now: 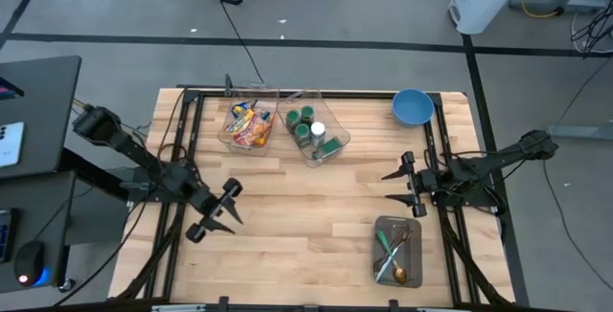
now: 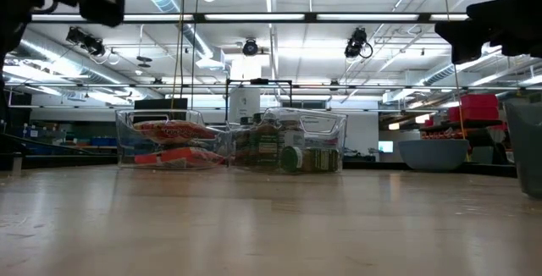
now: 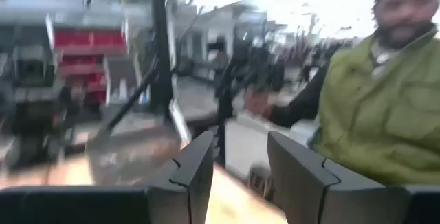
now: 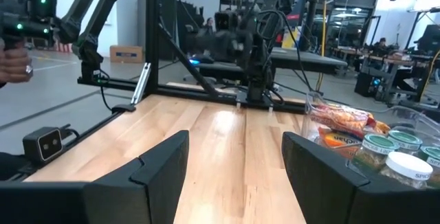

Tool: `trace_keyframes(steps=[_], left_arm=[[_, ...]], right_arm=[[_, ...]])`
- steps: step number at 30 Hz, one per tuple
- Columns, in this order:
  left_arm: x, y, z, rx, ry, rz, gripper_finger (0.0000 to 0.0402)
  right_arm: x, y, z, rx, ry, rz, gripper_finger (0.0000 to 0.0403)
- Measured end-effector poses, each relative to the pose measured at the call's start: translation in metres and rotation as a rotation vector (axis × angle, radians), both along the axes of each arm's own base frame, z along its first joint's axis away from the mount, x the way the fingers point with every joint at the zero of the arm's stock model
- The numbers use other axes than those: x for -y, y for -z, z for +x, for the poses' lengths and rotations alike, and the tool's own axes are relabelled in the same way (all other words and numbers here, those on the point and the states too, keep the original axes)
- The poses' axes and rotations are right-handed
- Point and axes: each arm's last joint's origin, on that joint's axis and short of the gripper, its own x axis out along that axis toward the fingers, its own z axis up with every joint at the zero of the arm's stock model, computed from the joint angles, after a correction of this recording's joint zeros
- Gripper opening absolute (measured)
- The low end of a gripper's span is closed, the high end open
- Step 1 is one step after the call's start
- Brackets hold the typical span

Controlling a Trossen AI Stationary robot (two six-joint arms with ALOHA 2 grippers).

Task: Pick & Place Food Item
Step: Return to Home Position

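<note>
So on the far left, the left gripper (image 1: 220, 211) hangs over the front-left part of the wooden table (image 1: 306, 207), lifted off the surface, fingers partly open with nothing between them. Its wrist camera is blurry, but you can make out a person (image 3: 375, 107) in a green vest beyond the table's edge.

Moving right, two clear bins sit side by side at the back of the table, touching or nearly so. The first clear bin (image 1: 249, 125) holds orange and yellow snack packets, and the second clear bin (image 1: 316, 132) holds green-lidded jars plus one with a white lid.

Further right, a blue bowl (image 1: 412, 107) sits at the back-right corner. Nearer the front on that side is the gray bin (image 1: 397, 219), with the green spoon (image 1: 385, 245) and copper spoon (image 1: 400, 274) lying inside it among other utensils.

Last, the right gripper (image 1: 395, 187) hovers between the bowl and the gray bin, pointing toward the table's middle. Its fingers (image 4: 163, 165) are apart and empty too.
</note>
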Motion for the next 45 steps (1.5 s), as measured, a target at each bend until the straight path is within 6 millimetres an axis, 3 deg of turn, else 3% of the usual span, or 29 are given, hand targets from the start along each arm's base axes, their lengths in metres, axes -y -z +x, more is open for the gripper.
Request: trace_keyframes(steps=[6, 18, 24, 31, 35, 45], left_arm=[[-0.009, -0.005, -0.016, 0.065, -0.016, -0.044, 0.0145], [-0.023, -0.008, -0.036, -0.010, -0.086, -0.005, 0.0145], [-0.034, 0.004, -0.044, -0.132, -0.277, 0.035, 0.0145], [-0.038, 0.014, -0.053, -0.224, -0.237, 0.058, 0.0145], [-0.040, 0.014, -0.054, -0.242, -0.229, 0.054, 0.0145], [-0.062, 0.021, -0.042, -0.325, -0.395, 0.059, 0.0145]], right_arm=[[0.000, 0.002, 0.000, -0.018, 0.000, -0.006, 0.0244], [0.000, 0.002, 0.000, -0.018, 0.000, -0.006, 0.0244], [0.000, 0.002, 0.000, -0.017, 0.000, -0.006, 0.0244], [0.000, 0.002, 0.000, -0.015, 0.000, -0.018, 0.0244], [0.000, 0.002, 0.000, -0.012, 0.000, -0.028, 0.0244], [0.001, 0.001, 0.000, -0.008, 0.032, -0.044, 0.0244]])
